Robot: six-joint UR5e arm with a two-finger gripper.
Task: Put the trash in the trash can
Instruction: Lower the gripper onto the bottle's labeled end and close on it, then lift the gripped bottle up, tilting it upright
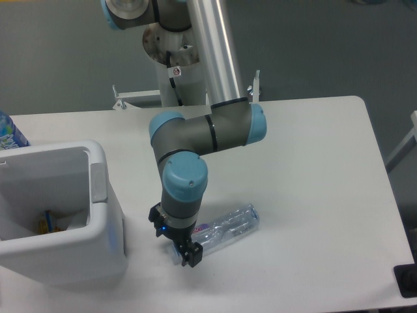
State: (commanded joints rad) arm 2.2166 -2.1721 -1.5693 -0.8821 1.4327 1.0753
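A crushed clear plastic bottle (229, 225) lies on its side on the white table, cap end toward the left front. My gripper (176, 242) is down at the bottle's cap end, one finger on each side of it, and the jaws look spread; the label is partly hidden behind the wrist. Whether the fingers touch the bottle cannot be told. The white trash can (98, 195) stands at the left, about a hand's width from the gripper. Inside it a bit of pale paper (73, 220) and something yellow show.
A blue-patterned bottle (9, 133) stands behind the trash can at the far left edge. The arm's base column (179, 65) rises at the back of the table. The table's right edge runs down near x 600.
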